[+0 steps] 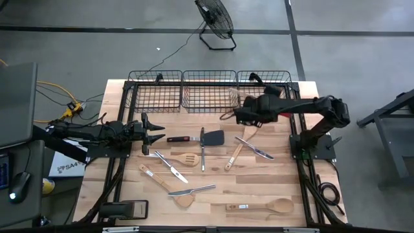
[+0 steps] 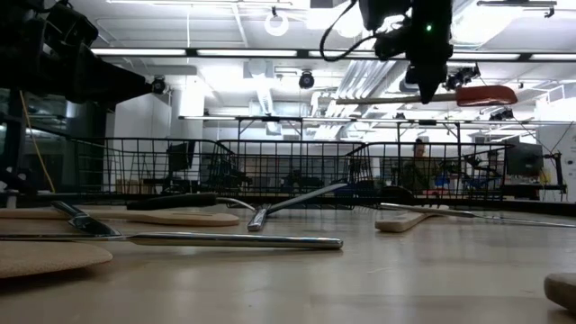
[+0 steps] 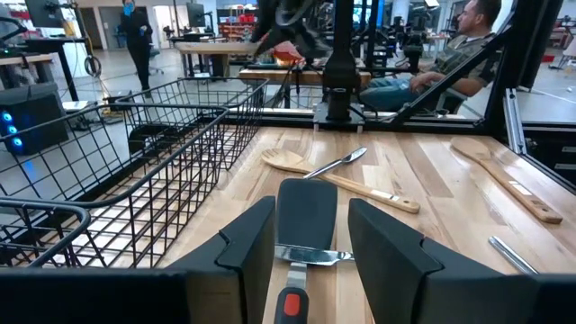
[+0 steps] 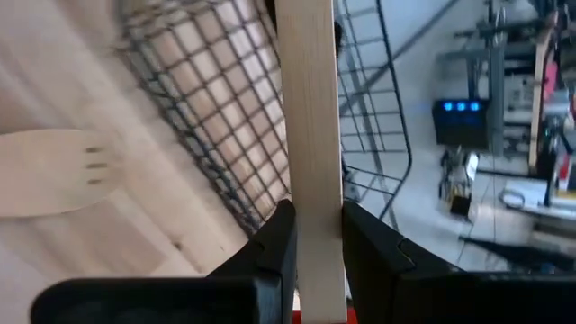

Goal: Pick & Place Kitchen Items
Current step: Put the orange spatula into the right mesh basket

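1. Three black wire baskets (image 1: 208,90) in a row, upper centre of the high view, on the wooden table (image 1: 284,188).
2. Black floor fan (image 1: 215,19), top centre.
3. Computer mouse (image 1: 19,186), lower left.
4. Seated person (image 3: 450,45), upper right of the left wrist view.

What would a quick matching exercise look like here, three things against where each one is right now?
Things:
1. left gripper
2. red-headed spatula
3. black turner

Places or states:
A. lying flat on the table
B. held in the air by the right gripper
C. open, at the table's left side

Pairs: 1-C, 2-B, 3-A
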